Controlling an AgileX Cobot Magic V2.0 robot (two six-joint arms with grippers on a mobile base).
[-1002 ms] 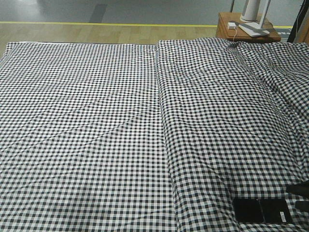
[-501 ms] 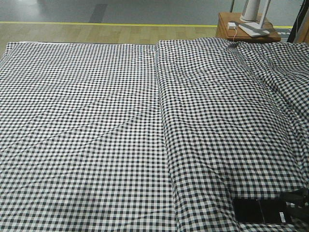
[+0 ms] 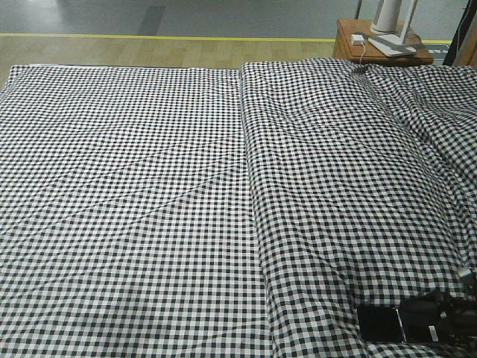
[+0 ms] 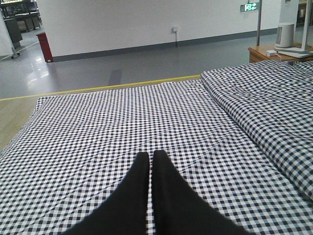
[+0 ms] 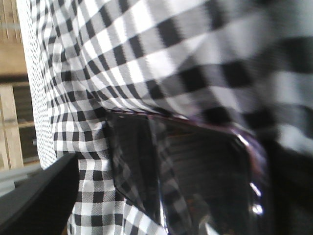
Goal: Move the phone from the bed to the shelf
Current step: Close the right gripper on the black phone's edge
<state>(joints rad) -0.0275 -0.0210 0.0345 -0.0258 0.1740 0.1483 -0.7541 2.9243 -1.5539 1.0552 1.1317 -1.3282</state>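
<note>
One phone (image 3: pixel 380 324), a glossy black slab with a seam across its middle, lies flat on the bed (image 3: pixel 149 186). It is at the near right corner of the front view, on the raised right-hand half of the black-and-white check cloth. My right pincer (image 3: pixel 446 319) sits low over the phone's right end and hides it.

Seen from my right wrist, the phone takes up the lower middle of the view, pinkish along its edge and mirroring the check. The jaws stand apart and hold nothing. One dark finger (image 5: pixel 34 196) is clear of the phone's near edge, with cloth showing between. At the far edge there is only a dark blur, and I cannot tell whether it touches.

A lengthwise fold (image 3: pixel 250 186) splits the bed, and fine creases run slantwise across the flatter left half. My left pincer (image 4: pixel 150 156) hangs above that left half, well apart from the phone, its two black fingers pressed together on nothing.

Beyond the far right corner of the bed stands a small brown wooden desk (image 3: pixel 350 46) carrying a white appliance base (image 3: pixel 393 46) and a white plug (image 3: pixel 358 39). A yellow line (image 3: pixel 149 36) crosses the floor behind the bed.
</note>
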